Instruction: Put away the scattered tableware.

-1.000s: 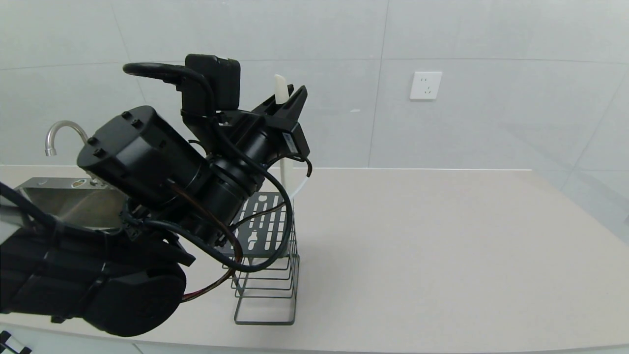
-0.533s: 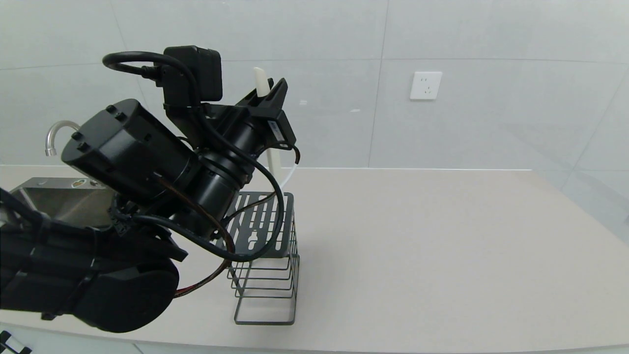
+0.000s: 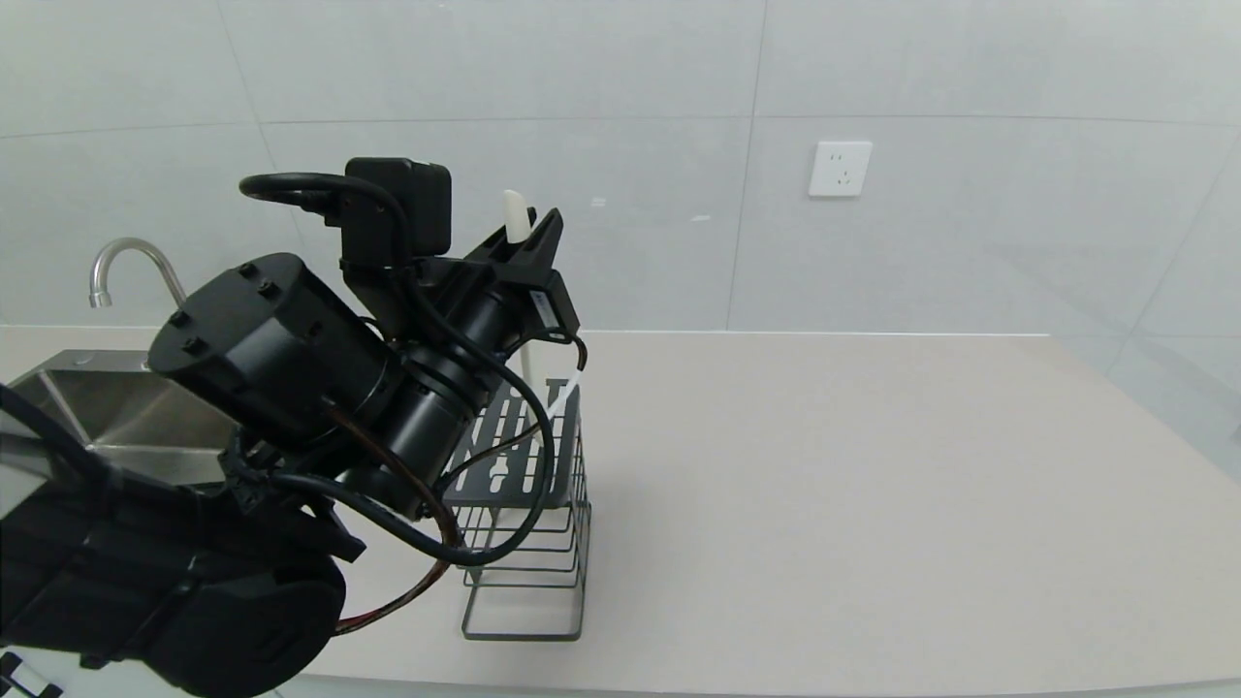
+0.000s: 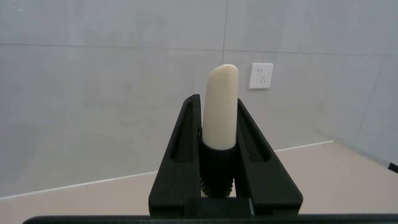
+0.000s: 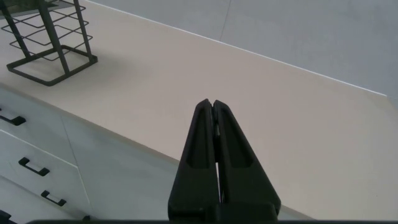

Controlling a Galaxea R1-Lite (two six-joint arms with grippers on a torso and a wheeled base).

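Note:
My left gripper (image 3: 531, 231) is raised over the black wire rack (image 3: 528, 572) on the counter and is shut on a white utensil (image 3: 515, 210). The utensil stands nearly upright; its rounded handle end sticks up past the fingers, and its lower part (image 3: 526, 366) reaches down to the rack's slotted top. In the left wrist view the white utensil (image 4: 221, 102) is clamped between the black fingers (image 4: 184, 143) of the left gripper (image 4: 217, 104). My right gripper (image 5: 212, 104) is shut with nothing in it, hovering above the counter's front edge, off to the side of the rack (image 5: 46, 37).
A steel sink (image 3: 92, 412) with a curved faucet (image 3: 124, 257) lies left of the rack. The beige counter (image 3: 873, 485) stretches bare to the right. A wall outlet (image 3: 840, 169) sits on the tiled wall. Cabinet drawers with black handles (image 5: 31, 167) are below the counter.
The left arm shifted left with the white utensil, then came down, bringing the utensil's lower end to the rack's top. The rack has stayed put.

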